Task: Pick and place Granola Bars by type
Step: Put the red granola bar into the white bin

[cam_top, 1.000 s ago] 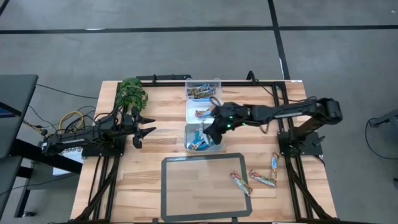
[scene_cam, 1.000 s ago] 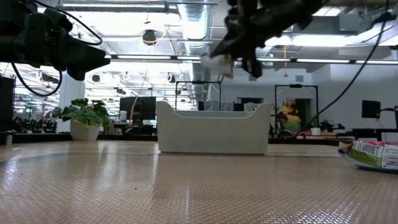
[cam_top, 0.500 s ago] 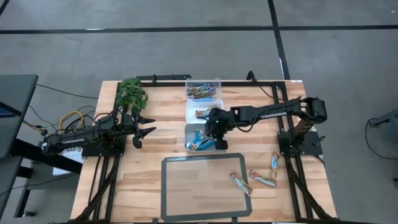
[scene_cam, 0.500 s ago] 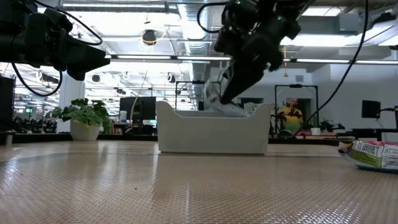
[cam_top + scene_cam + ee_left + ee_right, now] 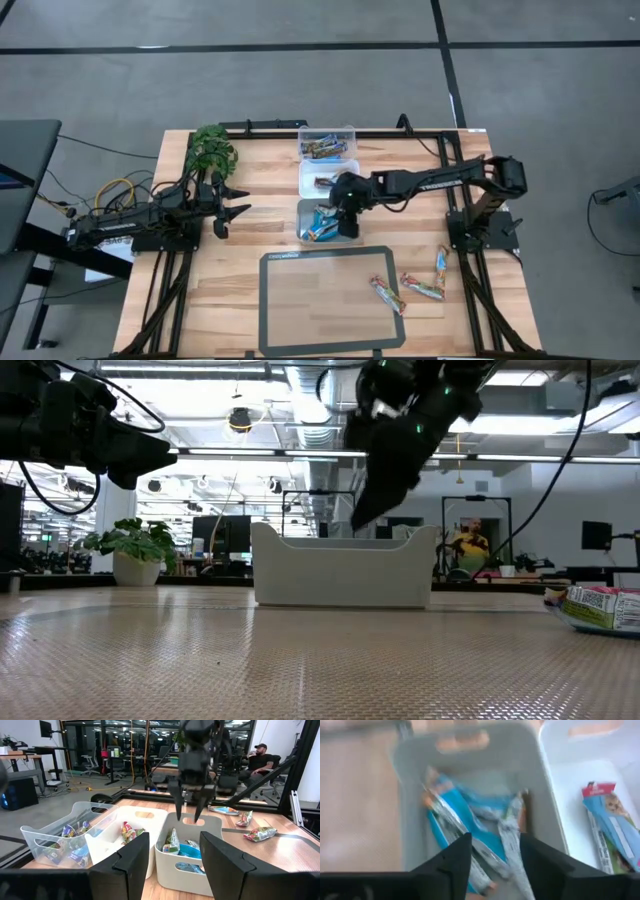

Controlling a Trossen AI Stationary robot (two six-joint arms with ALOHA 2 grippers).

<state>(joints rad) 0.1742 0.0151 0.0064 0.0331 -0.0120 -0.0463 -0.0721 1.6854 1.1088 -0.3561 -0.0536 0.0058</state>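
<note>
Three tubs stand in a row at the table's far middle. In the nearest grey tub (image 5: 306,222) (image 5: 410,780) lie several blue Granola Bars (image 5: 455,820). The middle tub (image 5: 312,170) holds a multicoloured bar (image 5: 610,820), and the clear far tub (image 5: 326,145) holds more bars. Three multicoloured bars (image 5: 387,293) (image 5: 423,287) (image 5: 441,260) lie loose on the table's near right. My right gripper (image 5: 345,218) (image 5: 189,815) (image 5: 492,855) hangs open just above the nearest tub, with nothing between its fingers. My left gripper (image 5: 228,205) waits open at the table's left.
A dark-framed mat (image 5: 330,300) lies in front of the tubs at the near middle. A green plant (image 5: 212,150) stands at the far left corner. People sit in the room beyond the table.
My right gripper has come down over the nearest tub with a pale wrapped bar at its fingertips. That bar no longer shows at the fingers, which stand just over the tub's rim.
</note>
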